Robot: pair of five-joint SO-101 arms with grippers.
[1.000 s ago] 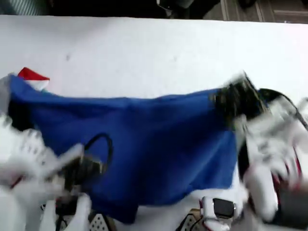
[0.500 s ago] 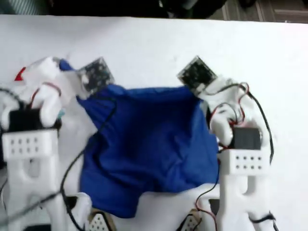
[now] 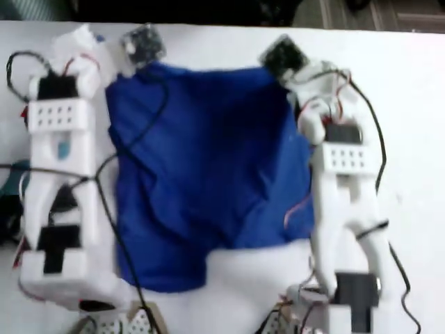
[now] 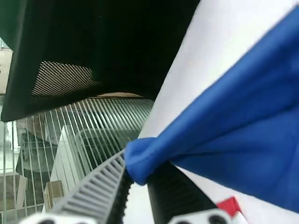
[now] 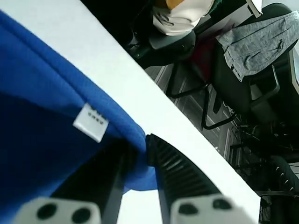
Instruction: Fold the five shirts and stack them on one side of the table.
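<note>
The blue shirt [image 3: 208, 160] lies spread over the middle of the white desk [image 3: 410, 104]. In the high view its top edge runs close to the upper edge of the frame and its lower hem reaches toward the bottom, with creases across the cloth.

The left arm [image 3: 59, 174] lies stretched along the left side of the frame, just beside the shirt, and a black cable [image 3: 111, 209] trails along the cloth's left edge. At the shirt's upper left corner sits the left hand [image 3: 139, 49]. Its own wrist view shows the fingers clamped on a bunched fold of the blue cloth, with the rest of the fabric running away over the desk. A small red scrap [image 4: 231, 205] shows near those fingers, but I cannot tell what it is.

At the shirt's upper right corner is the right hand [image 3: 281, 56], also closed on the cloth. Its wrist view shows the hem pinched between the two black fingers, and a small white label [image 5: 90, 122] is sewn just beside the grip. The right arm [image 3: 344, 181] stretches down the right side of the shirt.
</note>
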